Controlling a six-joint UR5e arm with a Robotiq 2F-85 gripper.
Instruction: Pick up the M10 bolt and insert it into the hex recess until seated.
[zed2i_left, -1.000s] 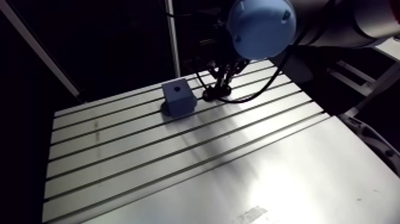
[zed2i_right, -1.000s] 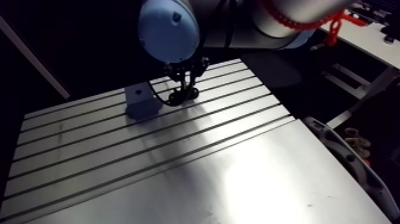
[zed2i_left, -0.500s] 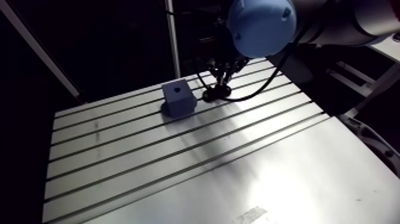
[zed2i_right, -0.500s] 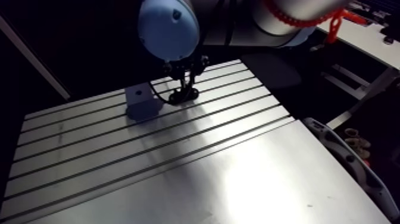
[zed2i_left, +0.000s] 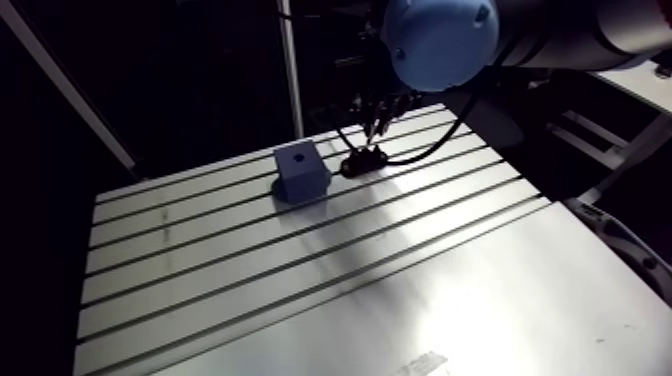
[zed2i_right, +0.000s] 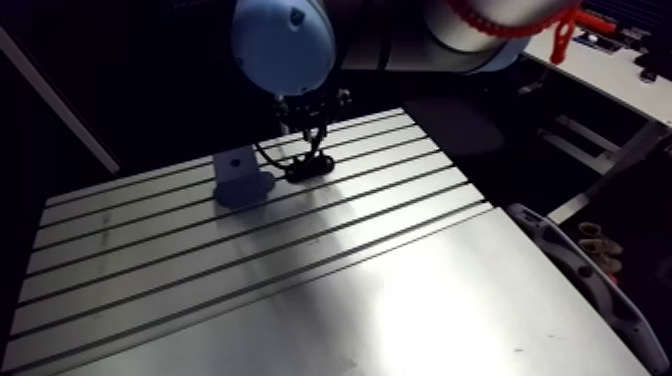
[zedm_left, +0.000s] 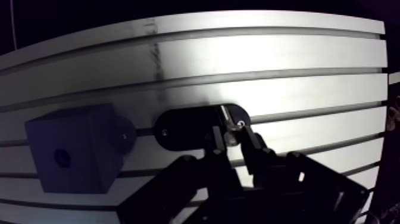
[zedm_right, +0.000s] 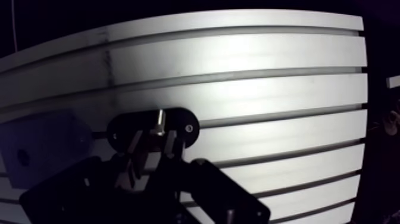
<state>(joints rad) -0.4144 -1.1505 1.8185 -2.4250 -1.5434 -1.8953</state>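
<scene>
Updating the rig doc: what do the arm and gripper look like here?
Arm: silver-grey round tube links, with a round light-blue joint cap that has a small dark dot near its rim. Gripper: black, an angular linkage body tapering to two narrow fingers. No readable markings show.
</scene>
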